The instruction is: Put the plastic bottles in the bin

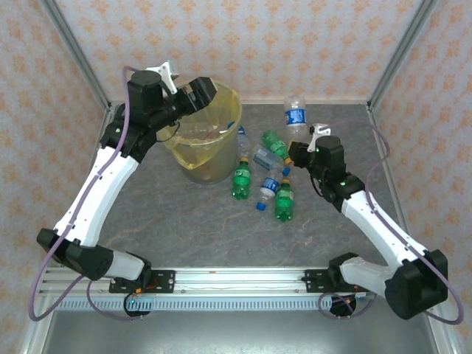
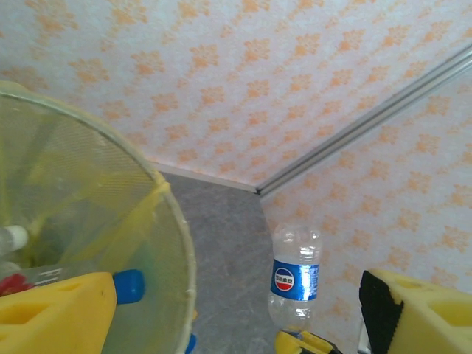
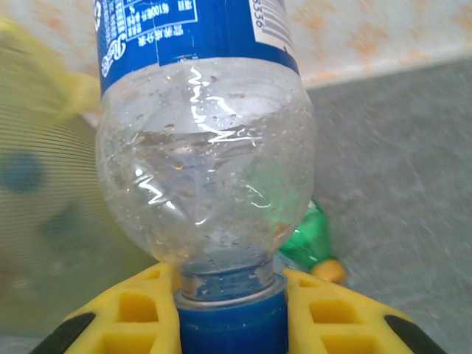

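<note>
Beside the bin (image 1: 198, 168), right claw (image 3: 228, 286) clenches the seemingly light, crushable bottle (image 3: 206, 169) by its stiffer neck; left claw (image 2: 237, 304) hangs released.

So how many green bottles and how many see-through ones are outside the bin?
Green bottles: 3
Clear bottles: 4, counting two lying loose, one in the right end effector, and one only partly seen beside the bin
Total: 7
</note>
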You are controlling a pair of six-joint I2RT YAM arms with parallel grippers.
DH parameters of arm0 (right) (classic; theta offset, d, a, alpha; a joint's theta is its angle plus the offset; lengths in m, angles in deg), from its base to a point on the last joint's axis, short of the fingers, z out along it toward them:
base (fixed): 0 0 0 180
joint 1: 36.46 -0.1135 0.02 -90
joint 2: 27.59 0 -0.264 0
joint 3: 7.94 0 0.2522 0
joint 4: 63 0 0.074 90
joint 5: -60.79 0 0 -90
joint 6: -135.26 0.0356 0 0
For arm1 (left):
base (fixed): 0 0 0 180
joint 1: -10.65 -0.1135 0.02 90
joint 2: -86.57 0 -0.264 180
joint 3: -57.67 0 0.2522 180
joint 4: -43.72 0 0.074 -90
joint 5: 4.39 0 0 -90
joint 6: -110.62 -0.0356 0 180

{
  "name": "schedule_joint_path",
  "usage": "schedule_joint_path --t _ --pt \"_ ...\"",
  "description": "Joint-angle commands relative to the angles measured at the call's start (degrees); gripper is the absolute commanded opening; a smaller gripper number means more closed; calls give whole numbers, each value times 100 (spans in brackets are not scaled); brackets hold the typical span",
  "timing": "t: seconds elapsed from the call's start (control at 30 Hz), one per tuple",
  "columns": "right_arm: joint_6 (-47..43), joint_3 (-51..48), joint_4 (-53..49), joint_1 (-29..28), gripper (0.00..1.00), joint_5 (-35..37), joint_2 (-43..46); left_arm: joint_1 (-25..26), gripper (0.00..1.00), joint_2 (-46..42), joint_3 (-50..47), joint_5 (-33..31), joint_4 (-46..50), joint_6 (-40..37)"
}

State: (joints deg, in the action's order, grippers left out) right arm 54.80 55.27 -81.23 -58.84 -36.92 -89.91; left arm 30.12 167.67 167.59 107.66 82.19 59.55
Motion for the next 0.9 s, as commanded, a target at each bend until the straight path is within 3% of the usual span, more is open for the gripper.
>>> schedule_joint_path --t 0.0,0.43,0.7,0.87 --pt "-387 456 -266 -496 21 597 166 183 86 200 326 522 -291 99" --pt "-899 1237 -361 -2311 21 1625 -53 759 85 769 798 1090 0 -208" --pt "-1058 1509 -348 -2788 21 1904 -319 944 84 1045 1017 1178 330 -391" --pt "-1095 1533 -291 -2834 21 1955 -393 973 74 1152 1188 1139 587 -501"
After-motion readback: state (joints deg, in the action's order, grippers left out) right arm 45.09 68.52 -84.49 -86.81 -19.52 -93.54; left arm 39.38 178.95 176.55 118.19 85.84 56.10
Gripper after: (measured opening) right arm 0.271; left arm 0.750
